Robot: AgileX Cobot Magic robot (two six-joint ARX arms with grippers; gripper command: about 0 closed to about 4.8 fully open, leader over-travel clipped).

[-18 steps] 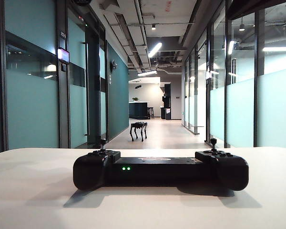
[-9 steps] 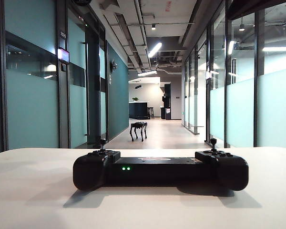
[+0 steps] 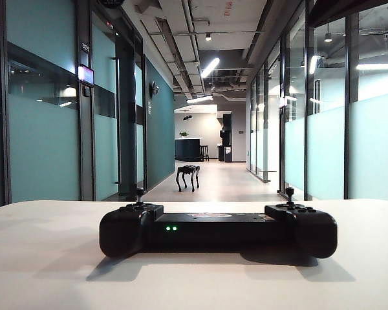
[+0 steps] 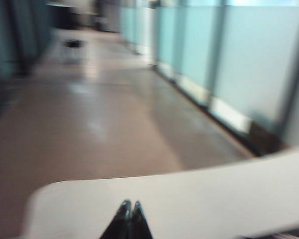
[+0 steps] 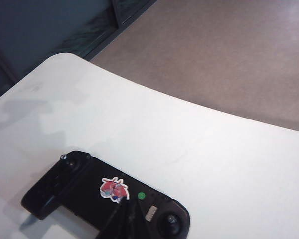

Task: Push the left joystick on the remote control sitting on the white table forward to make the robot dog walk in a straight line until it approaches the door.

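Note:
The black remote control point(image 3: 218, 229) lies on the white table point(image 3: 45, 258), two green lights lit on its middle bar and its left joystick point(image 3: 140, 192) standing upright. Far down the corridor stands the robot dog point(image 3: 187, 176). Only my right gripper shows in the exterior view. In the blurred left wrist view my left gripper point(image 4: 128, 205) is shut and empty over the table point(image 4: 199, 194) near its edge. In the right wrist view my right gripper point(image 5: 123, 201) is shut, its dark fingers over the middle of the remote control point(image 5: 74, 181) beside the red-white logo point(image 5: 113, 188); contact cannot be told.
Glass walls line both sides of the corridor, with a dark doorway point(image 3: 126, 123) on the left. The brown floor point(image 5: 229, 55) lies beyond the table's rounded edge point(image 5: 189, 102). A counter and stools stand at the corridor's far end.

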